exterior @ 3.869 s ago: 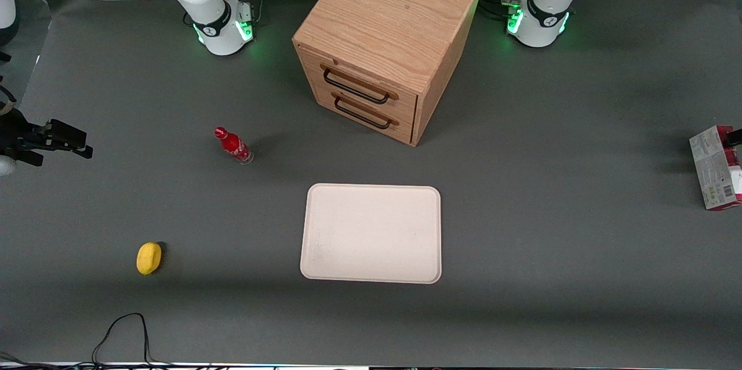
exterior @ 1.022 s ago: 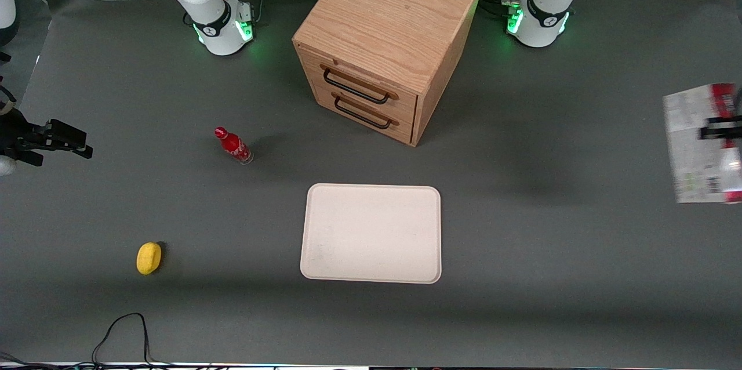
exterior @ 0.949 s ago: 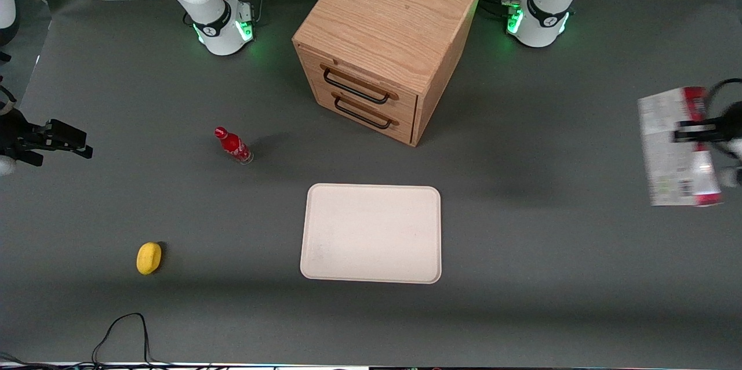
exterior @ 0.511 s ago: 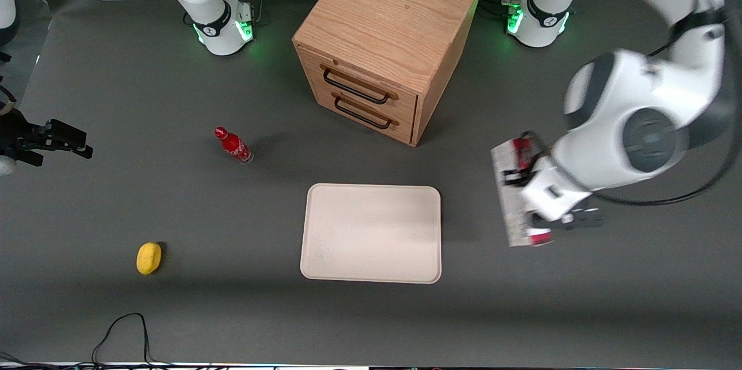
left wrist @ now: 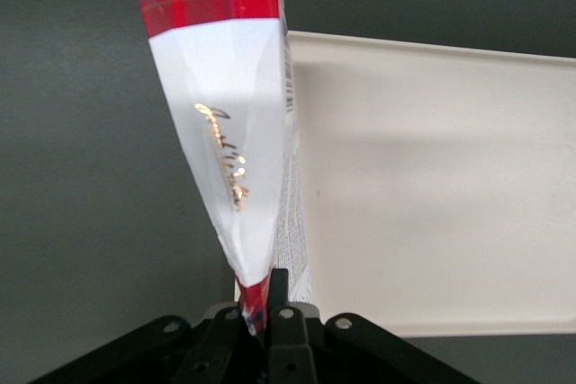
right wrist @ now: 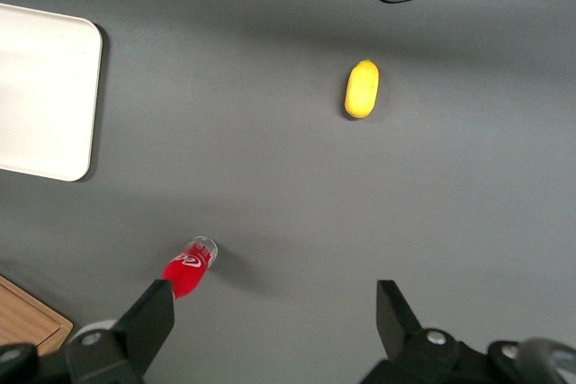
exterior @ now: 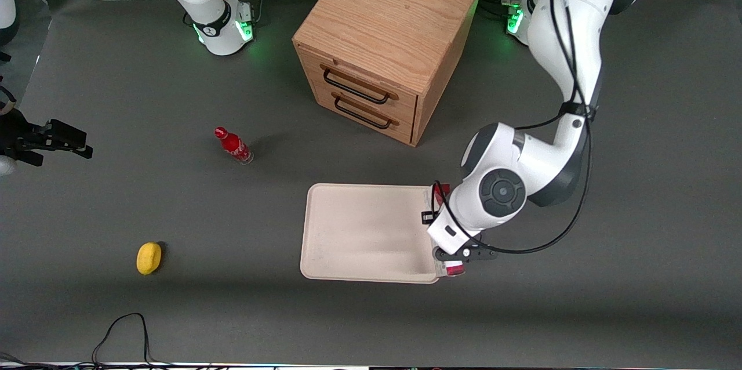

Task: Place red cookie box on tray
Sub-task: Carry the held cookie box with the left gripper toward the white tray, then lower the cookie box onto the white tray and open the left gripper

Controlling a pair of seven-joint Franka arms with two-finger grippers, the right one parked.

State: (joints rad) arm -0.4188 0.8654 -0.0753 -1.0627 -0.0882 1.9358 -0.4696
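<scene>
My left gripper (left wrist: 264, 312) is shut on the red cookie box (left wrist: 229, 132) and holds it edge-on; the box shows a red tartan end and a white side with gold script. In the front view the arm's wrist (exterior: 464, 225) covers most of the box, and red parts stick out at both ends. The box hangs over the rim of the cream-white tray (exterior: 359, 231) on its working-arm end. I cannot tell whether it touches the tray. The tray also shows in the left wrist view (left wrist: 432, 186) and the right wrist view (right wrist: 36, 87).
A wooden two-drawer cabinet (exterior: 382, 39) stands farther from the front camera than the tray. A small red bottle (exterior: 233, 145) and a yellow lemon-like object (exterior: 149, 257) lie toward the parked arm's end. A black cable (exterior: 122, 329) lies near the front edge.
The left arm has carried the box from the working arm's end of the table toward the middle. The box now hangs at the tray's rim.
</scene>
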